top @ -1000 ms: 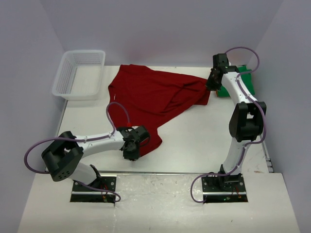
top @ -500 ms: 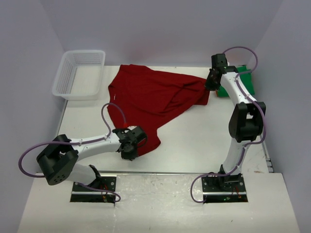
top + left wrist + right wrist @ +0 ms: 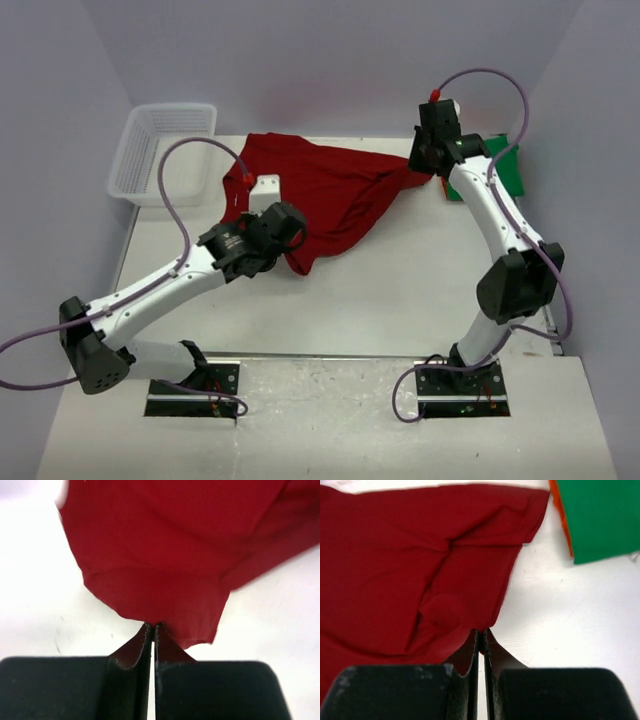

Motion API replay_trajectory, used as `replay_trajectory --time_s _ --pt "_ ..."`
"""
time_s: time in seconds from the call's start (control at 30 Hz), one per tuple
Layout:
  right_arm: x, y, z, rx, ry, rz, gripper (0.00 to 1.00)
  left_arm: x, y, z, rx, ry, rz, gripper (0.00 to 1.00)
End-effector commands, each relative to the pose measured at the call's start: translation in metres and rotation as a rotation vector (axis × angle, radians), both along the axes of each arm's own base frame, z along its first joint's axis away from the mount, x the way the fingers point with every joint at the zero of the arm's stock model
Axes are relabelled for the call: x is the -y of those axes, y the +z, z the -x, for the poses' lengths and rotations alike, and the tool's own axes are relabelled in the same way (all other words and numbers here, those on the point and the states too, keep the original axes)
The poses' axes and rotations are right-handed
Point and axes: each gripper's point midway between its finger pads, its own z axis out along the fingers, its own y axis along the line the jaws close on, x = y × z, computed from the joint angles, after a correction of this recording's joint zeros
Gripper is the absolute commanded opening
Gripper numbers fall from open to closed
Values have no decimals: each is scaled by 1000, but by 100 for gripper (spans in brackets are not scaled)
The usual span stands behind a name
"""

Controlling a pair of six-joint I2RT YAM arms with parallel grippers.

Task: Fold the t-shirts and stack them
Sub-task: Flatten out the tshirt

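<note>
Both arms have hold of the dark red t-shirt (image 3: 335,190), which lies crumpled across the far middle of the table (image 3: 400,290). The left gripper (image 3: 151,626) is pinched fully together on the shirt's near edge. Its wrist view shows the hem caught right at the fingertips and the cloth fanning away from them. From above, that corner looks raised and doubled toward the body of the shirt, so I'd judge this is the start of spreading or folding the garment rather than a finished fold.

The right gripper (image 3: 481,632) is also clamped tight, with a bit of the red shirt's right-hand edge nipped between its tips. Holding two opposite edges makes sense, since soft cloth sags and bunches when held at one point, and a pull from both sides can draw it flat.

At the far right, just beside the red cloth but apart from it, lies the green t-shirt (image 3: 600,520). An orange t-shirt (image 3: 561,517) shows as a thin strip along its edge, and I can't tell which of the two is on top. That looks like the stack the red one should join. The white mesh basket (image 3: 135,150) sits at the far left corner, out of the way.
</note>
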Motion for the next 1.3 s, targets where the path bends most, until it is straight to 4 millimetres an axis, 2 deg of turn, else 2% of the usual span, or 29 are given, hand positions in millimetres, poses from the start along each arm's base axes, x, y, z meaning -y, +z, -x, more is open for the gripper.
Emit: replay_trajectory --time_s 0.0,0.07,0.1,0.17,0.2,0.27,0.3,0.43,0.47,0.63,0.67,0.83,0.9,0.93,0.97,1.0,1.03,1.07,1.13,1.27 --pt "10 95 20 217 11 61 0 -49 118 -21 312 111 -94 0" --pt "10 122 27 269 35 66 0 -57 152 -22 384 128 -88 0" --pt "11 133 30 289 45 81 0 -66 182 -22 442 143 -96 0" --pt "12 167 41 361 63 77 0 -81 214 -19 509 184 -93 0" --pt "11 177 44 378 87 89 0 -88 241 -16 559 186 -74 0" --pt "10 207 56 439 118 83 0 -97 268 -11 615 192 -51 0" --pt "8 215 61 454 142 92 0 -105 292 -6 666 186 -30 0" --pt "8 259 88 543 184 101 0 -124 344 7 765 183 -1 0" --pt "8 271 98 573 195 108 0 -130 362 12 798 175 15 0" --pt "7 313 140 696 256 88 0 -150 410 32 907 150 84 0" --pt "10 324 154 734 267 91 0 -159 424 40 938 143 89 0" --pt "15 359 201 847 317 72 0 -155 465 53 1025 11 113 0" --pt "15 367 215 881 344 57 0 -163 484 65 1081 -11 152 0" --pt "14 374 231 916 382 43 0 -160 491 70 1109 -47 175 0" --pt "15 377 239 934 395 36 0 -168 501 81 1151 -59 221 0" --pt "15 380 246 950 408 30 0 -168 506 87 1175 -81 244 0" --pt "19 386 262 987 418 23 0 -163 513 94 1208 -140 278 0" --pt "16 389 271 1008 452 8 0 -171 521 109 1252 -158 340 0" --pt "18 397 294 1071 487 -10 0 -166 530 126 1312 -246 404 0" --pt "15 408 327 1151 547 -65 0 -176 539 154 1394 -301 516 0"
